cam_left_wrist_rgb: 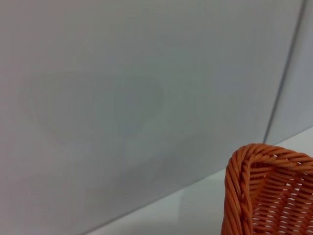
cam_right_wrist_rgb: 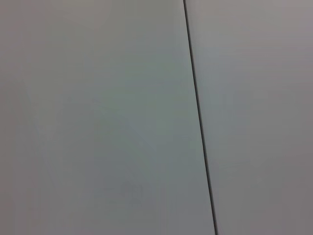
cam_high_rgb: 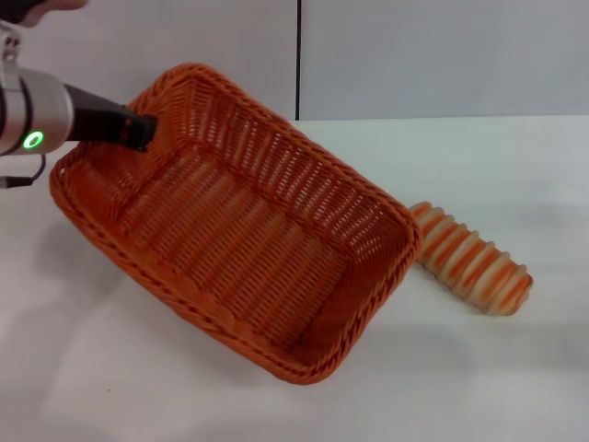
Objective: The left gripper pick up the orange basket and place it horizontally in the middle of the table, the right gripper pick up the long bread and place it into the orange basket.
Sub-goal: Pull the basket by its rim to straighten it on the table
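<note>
Jaws of the left gripper (cam_high_rgb: 138, 129) grip one orange basket (cam_high_rgb: 239, 221) (tilted); one long bread (cam_high_rgb: 471, 261) beside it.

This is looking like a lab or robot test station rather than a home or shop. A plain white worktop (cam_high_rgb: 479, 387) is running back to bare grey wall panels (cam_high_rgb: 442, 55), which are meeting at a thin dark vertical seam (cam_high_rgb: 298, 55). Nothing domestic is decorating the walls. A white, silver-ringed robot arm (cam_high_rgb: 32, 115) with a glowing green indicator ring is reaching in, and only two props are lying out: an orange basket (cam_high_rgb: 239, 221) and a long bread (cam_high_rgb: 474, 262).
</note>
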Motion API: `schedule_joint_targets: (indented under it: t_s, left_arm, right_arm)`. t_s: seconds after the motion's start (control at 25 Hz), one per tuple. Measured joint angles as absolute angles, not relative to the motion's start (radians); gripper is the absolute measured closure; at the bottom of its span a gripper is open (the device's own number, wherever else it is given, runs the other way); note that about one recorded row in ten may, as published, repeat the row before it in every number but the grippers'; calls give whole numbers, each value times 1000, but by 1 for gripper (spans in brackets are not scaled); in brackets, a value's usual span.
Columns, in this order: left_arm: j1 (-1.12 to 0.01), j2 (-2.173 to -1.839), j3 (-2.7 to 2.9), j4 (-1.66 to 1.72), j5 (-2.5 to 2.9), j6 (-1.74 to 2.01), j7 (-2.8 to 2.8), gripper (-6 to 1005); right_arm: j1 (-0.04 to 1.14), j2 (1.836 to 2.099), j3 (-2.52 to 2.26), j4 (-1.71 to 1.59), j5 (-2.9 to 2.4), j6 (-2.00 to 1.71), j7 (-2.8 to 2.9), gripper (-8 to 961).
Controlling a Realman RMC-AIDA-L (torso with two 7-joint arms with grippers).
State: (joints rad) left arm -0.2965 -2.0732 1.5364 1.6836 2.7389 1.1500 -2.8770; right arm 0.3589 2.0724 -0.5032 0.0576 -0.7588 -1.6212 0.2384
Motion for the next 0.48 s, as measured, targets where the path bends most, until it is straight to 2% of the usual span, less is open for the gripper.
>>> schedule_joint_targets:
  t_s: [0.4, 0.44, 0.48]
  left_arm:
    - [-95, -2074, 1471, 1807, 2621, 1062, -2880, 803]
    - [-29, -2074, 1472, 1843, 2593, 1035, -2880, 808]
    - [-11, -2074, 1474, 1848, 2581, 1025, -2880, 813]
  right_arm:
    - [376, 2070, -505, 57, -763, -1619, 239, 336]
    - [379, 2069, -506, 57, -764, -1617, 239, 337]
    - [381, 2069, -506, 57, -764, -1614, 239, 337]
